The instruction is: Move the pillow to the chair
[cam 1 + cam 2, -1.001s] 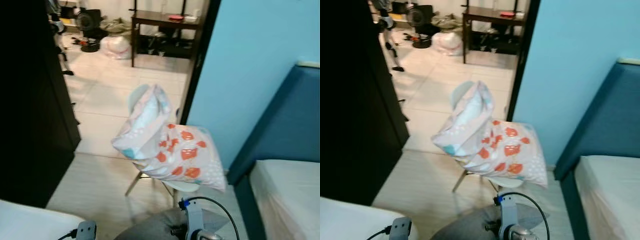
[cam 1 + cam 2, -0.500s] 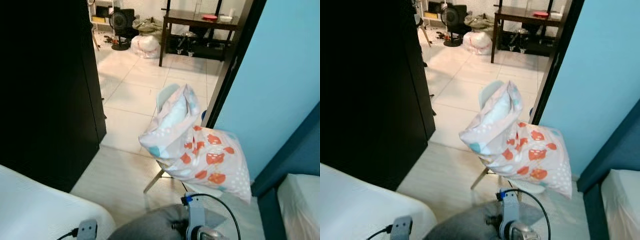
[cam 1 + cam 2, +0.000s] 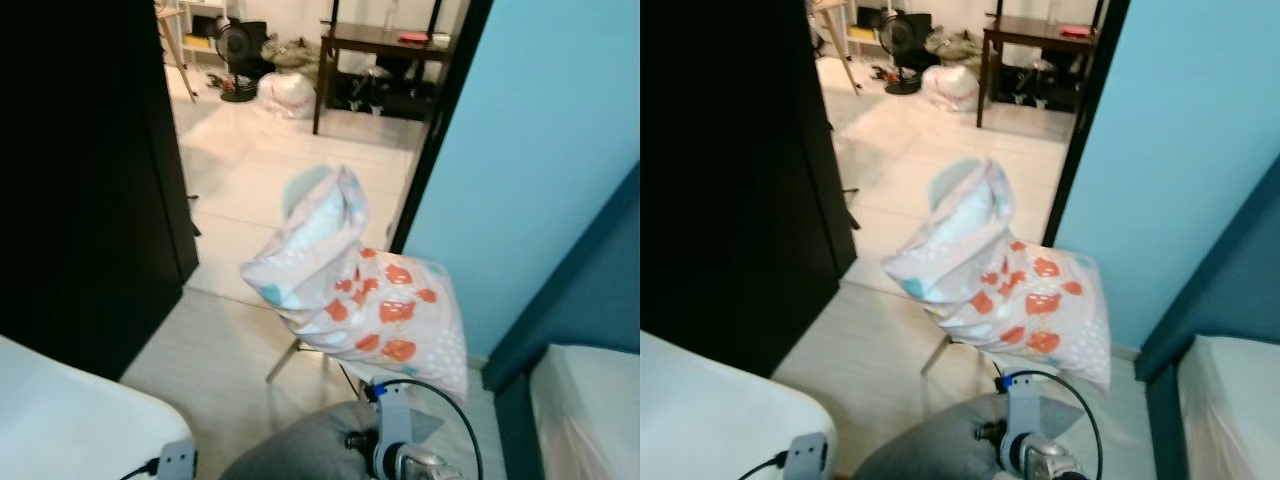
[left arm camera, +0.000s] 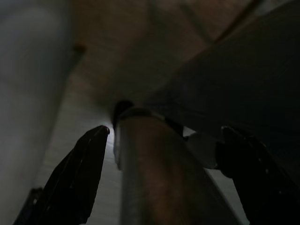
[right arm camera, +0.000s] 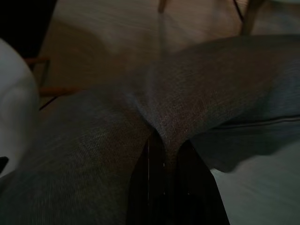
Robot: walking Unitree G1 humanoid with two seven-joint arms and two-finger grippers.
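A pale pillow (image 3: 372, 300) with orange and teal prints lies slumped over a light chair (image 3: 301, 188), one end propped up against the backrest and the other drooping past the seat's edge. The chair's wooden leg (image 3: 282, 360) shows beneath it. My left arm hangs low at my side, and my right arm is out in front, close to the chair. My left gripper (image 4: 166, 136) is open, its fingers (image 4: 77, 178) spread wide with nothing between them. My right gripper (image 5: 169, 150) is shut, fingers pressed together over grey cloth (image 5: 197, 98).
A black wardrobe (image 3: 80, 180) stands at the left and a blue wall (image 3: 540, 130) at the right, with a doorway between them onto a tiled room holding a dark table (image 3: 380, 45). A bed (image 3: 590, 400) is at the right, a white surface (image 3: 70, 420) at the near left.
The whole picture has swung sideways, so the camera moved. The pillow stays on the chair in the same pose, and both arms stay low.
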